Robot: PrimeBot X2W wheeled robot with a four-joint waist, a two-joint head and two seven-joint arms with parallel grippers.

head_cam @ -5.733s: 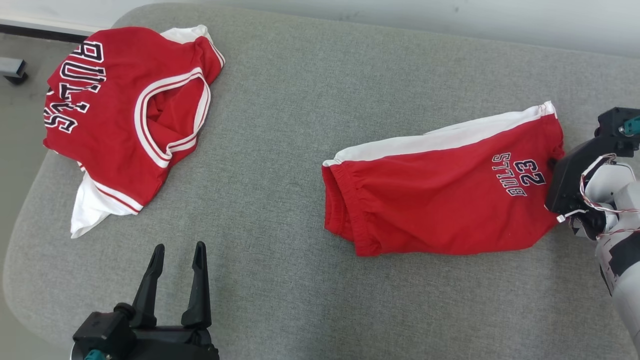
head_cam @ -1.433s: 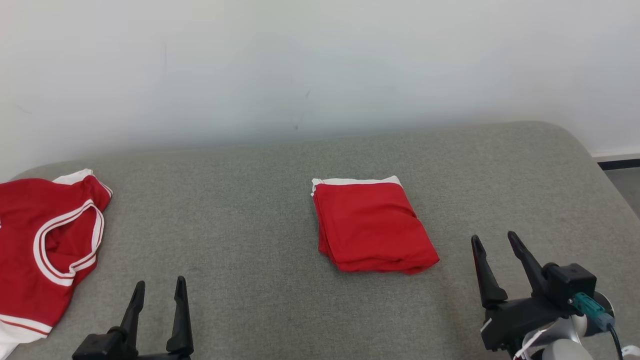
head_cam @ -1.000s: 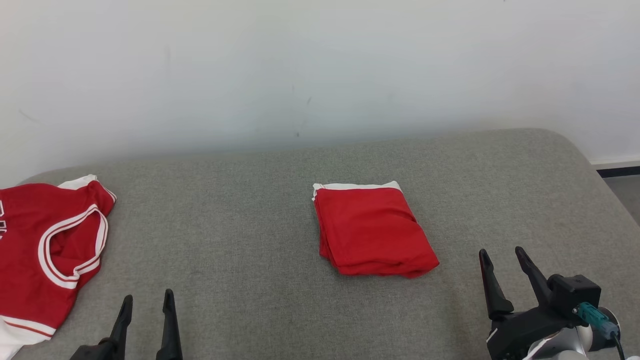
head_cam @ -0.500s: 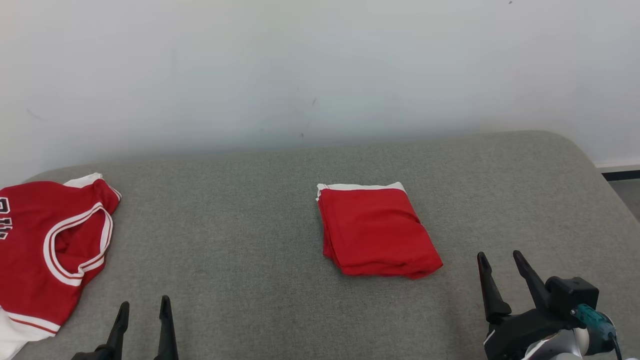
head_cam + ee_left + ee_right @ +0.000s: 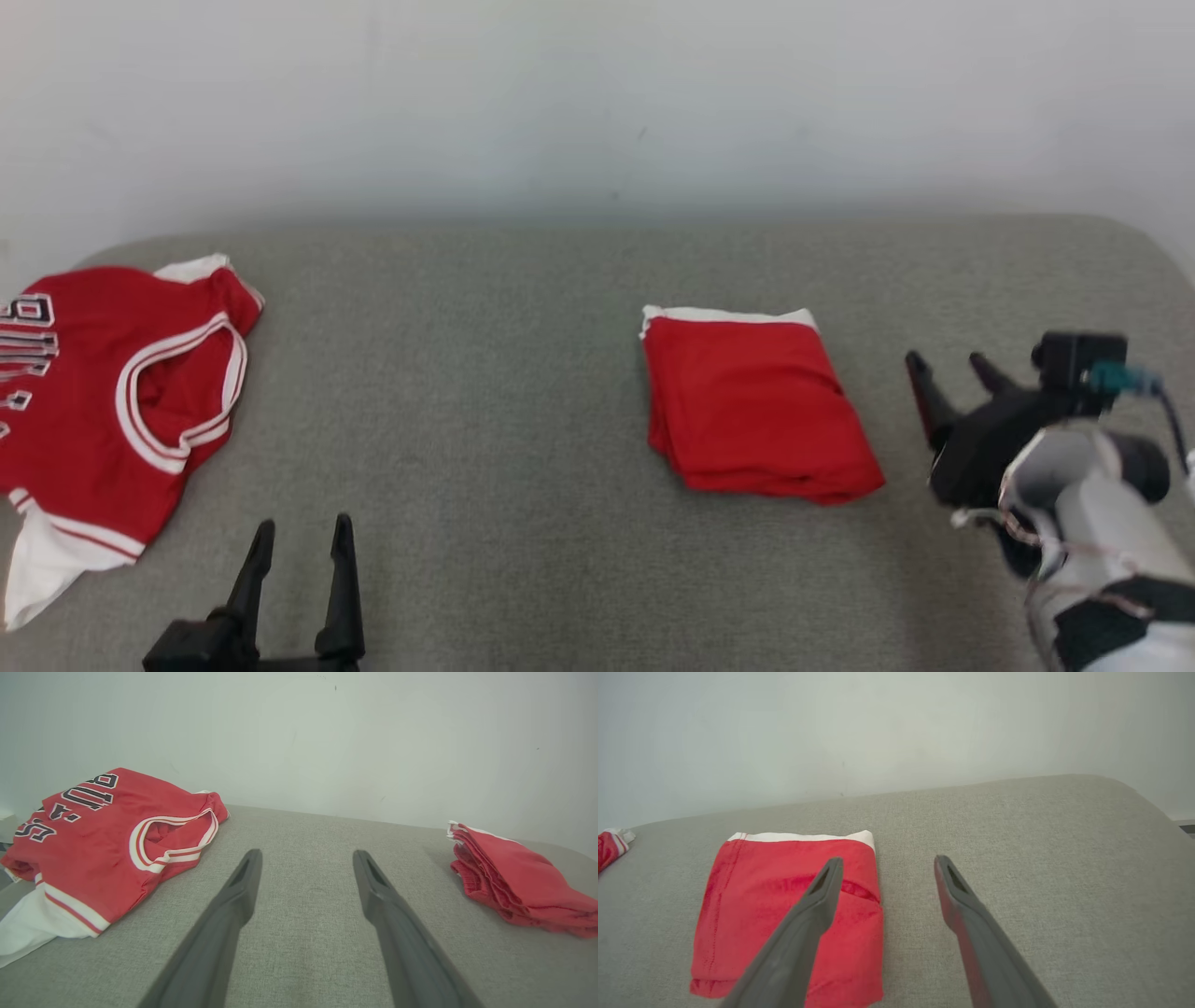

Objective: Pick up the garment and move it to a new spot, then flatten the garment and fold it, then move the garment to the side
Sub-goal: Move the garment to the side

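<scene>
Folding looks done: red shorts (image 5: 761, 411) lie squared right of the middle of the bench (image 5: 523, 392), left gripper (image 5: 304, 525) and right gripper (image 5: 945, 362) spread empty, so only moving them aside remains.

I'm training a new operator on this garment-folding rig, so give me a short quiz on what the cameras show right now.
1. True or false: the left pincer and the right pincer are both open and hold nothing.
2. Which lies closer to the right pincer? A) the red jersey B) the folded red shorts C) neither, as the two garments touch each other
3. In a few words: how does the jersey lie on the grey cushion?

Key: 1 true. 2 B. 3 Unfolded and rumpled, at the robot's left, well apart from the shorts.
</scene>
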